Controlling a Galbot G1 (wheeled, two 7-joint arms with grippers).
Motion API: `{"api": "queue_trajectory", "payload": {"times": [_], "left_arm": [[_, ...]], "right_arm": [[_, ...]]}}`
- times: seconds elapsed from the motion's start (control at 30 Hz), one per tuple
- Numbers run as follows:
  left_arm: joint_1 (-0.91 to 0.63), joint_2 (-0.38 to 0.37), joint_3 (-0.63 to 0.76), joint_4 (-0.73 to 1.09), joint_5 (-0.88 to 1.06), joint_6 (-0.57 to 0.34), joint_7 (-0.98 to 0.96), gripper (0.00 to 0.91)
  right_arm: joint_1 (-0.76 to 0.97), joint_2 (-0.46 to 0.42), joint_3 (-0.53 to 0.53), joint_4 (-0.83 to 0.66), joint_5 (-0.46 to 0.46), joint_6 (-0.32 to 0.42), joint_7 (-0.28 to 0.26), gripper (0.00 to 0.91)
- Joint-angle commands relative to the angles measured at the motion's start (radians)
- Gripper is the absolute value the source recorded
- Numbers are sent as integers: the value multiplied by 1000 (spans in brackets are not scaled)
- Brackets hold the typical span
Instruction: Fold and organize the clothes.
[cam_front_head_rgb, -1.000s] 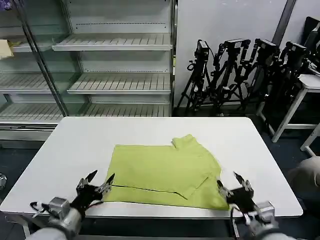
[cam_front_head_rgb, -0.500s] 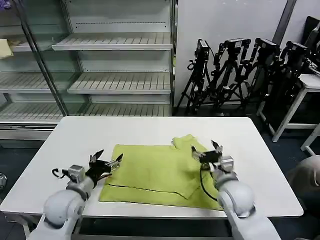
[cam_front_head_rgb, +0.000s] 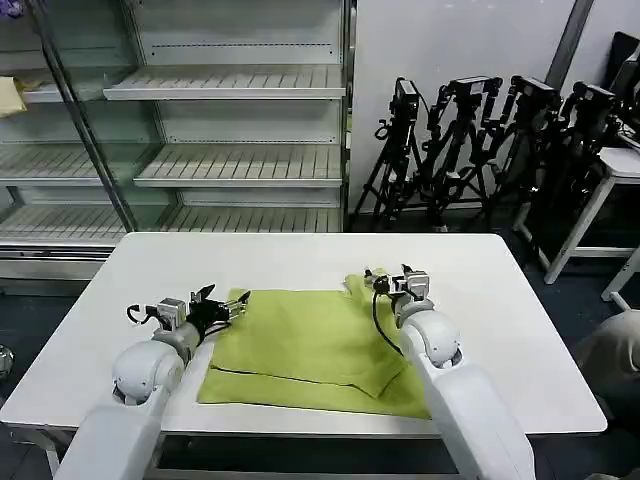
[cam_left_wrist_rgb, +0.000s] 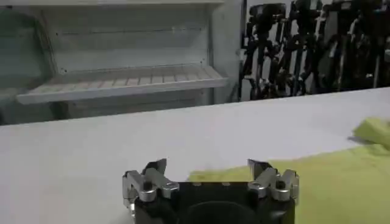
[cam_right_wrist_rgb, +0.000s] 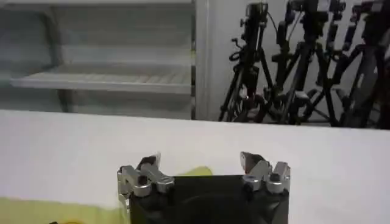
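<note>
Shirt (cam_front_head_rgb: 315, 345) lies mid-table (cam_front_head_rgb: 500, 290), partly folded, near edge doubled over, a sleeve poking out at the far right corner; more folds to go. Left gripper (cam_front_head_rgb: 222, 305) and right gripper (cam_front_head_rgb: 388, 280), both spread, sit over its far corners

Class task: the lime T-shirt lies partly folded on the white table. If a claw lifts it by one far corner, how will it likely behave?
The T-shirt lies flat in thin layers, so it will probably droop limply. Its folded flap would likely fall open. It looks light, and may slide on the smooth table.
</note>
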Motion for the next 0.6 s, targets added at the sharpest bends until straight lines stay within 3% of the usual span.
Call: {"api": "queue_trajectory", "payload": {"times": [0.03, 0.6], "left_arm": [[-78, 4, 24, 119, 0, 3, 3, 907], [-72, -5, 29, 144, 17, 6, 24, 907]], "right_arm": [[63, 17, -25, -115, 30, -2, 17, 907], [75, 27, -23, -172, 22, -1, 4, 907]]}}
